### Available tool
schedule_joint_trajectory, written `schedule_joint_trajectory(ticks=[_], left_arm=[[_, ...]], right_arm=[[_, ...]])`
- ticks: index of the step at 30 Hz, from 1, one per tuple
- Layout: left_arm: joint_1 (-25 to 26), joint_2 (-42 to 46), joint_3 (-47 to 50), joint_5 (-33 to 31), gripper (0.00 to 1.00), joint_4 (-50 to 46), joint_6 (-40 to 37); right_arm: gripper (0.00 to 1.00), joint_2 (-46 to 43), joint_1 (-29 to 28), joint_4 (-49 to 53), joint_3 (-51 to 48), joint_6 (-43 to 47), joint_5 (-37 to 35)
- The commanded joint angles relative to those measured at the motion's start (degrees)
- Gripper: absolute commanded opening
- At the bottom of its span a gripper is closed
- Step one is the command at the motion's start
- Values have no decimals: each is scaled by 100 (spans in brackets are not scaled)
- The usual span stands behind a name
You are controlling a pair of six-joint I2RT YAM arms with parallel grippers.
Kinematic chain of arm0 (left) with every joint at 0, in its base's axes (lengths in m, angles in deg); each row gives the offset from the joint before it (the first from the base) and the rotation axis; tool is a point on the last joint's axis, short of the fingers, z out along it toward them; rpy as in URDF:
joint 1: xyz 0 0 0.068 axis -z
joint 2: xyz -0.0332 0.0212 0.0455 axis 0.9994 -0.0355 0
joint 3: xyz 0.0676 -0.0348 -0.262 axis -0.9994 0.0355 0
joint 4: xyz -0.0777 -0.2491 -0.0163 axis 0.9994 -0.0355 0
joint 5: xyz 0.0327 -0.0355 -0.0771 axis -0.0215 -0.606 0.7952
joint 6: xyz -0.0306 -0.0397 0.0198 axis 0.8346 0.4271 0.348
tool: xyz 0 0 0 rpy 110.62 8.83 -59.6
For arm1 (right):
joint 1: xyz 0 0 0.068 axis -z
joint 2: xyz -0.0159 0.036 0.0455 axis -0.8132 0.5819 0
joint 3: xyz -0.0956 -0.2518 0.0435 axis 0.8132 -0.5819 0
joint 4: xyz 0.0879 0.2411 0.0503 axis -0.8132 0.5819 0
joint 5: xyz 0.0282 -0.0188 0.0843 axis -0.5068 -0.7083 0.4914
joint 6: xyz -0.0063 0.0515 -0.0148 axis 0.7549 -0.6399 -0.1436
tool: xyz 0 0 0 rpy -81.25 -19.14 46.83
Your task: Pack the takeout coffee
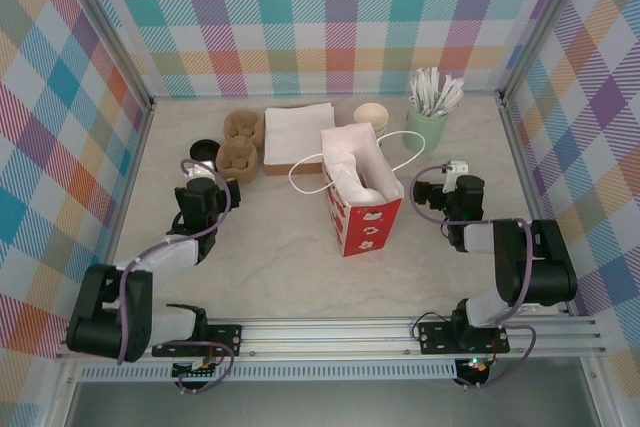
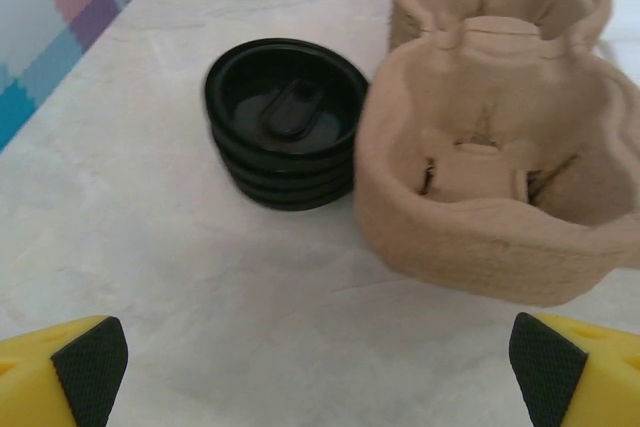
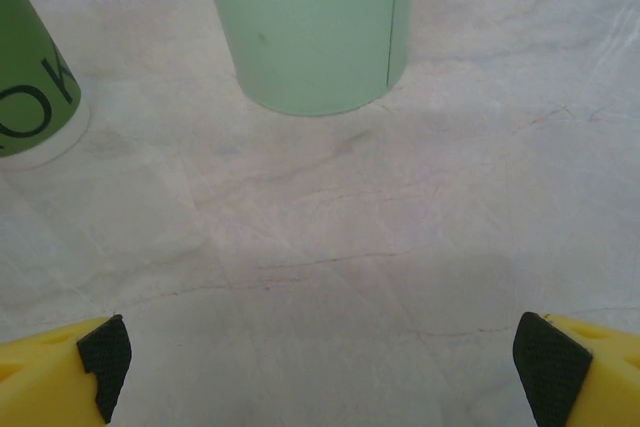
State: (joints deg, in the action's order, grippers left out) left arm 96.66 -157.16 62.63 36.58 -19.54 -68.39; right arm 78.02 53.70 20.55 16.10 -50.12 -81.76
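Left wrist cam: black pads [image 2: 90, 367] on yellow fingertips sit in both bottom corners. The left jaws are spread fully wide and grip nothing, with bare surface [image 2: 200, 277] between them. Just ahead is a stack of black lids [image 2: 285, 122], open side up. Touching its right side is a brown pulp cup carrier [image 2: 500, 177], with its second well behind the first.

Right wrist cam: same picture, pads [image 3: 105, 352] in the corners. The right jaws are wide apart and empty over the marbled surface. The pale-green holder [image 3: 310, 27] is dead ahead. The takeout coffee cup [image 3: 30, 77], dark green, is at the left edge, upright and standing apart from the holder.

Top cam: the cup [image 1: 371, 115] is at the back of the surface, cream rim up. It stands between the white napkin stack [image 1: 298, 132] and the holder of white sticks [image 1: 427, 127], just behind the red paper bag [image 1: 362, 192]. The bag stands open mid-surface between the two arms, with something white inside; can't tell what. Left arm points at the lids [image 1: 204, 151] and carrier [image 1: 240, 142]; right arm points toward the holder.
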Motion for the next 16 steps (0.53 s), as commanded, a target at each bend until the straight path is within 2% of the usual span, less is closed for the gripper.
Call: schedule_joint_trajectory(ticks=[1,5,7,9,16], left_arm=[[-67,-542,275,631,100,1511,-286],[-78,-1612,600,731,100,3116,-381],[-197,-1454,182,883,100,2006,-241],[-436,-1516,10,1156,100,1742,-44],[-468,-1547,40,1206,100,1848,-36]], right_arm=[[100,-1,23,-329,72,58,203],[100,3,23,-347,68,64,210],[100,-5,29,-342,68,68,206],[100,3,28,-335,68,61,214],[100,3,26,-322,77,63,220]])
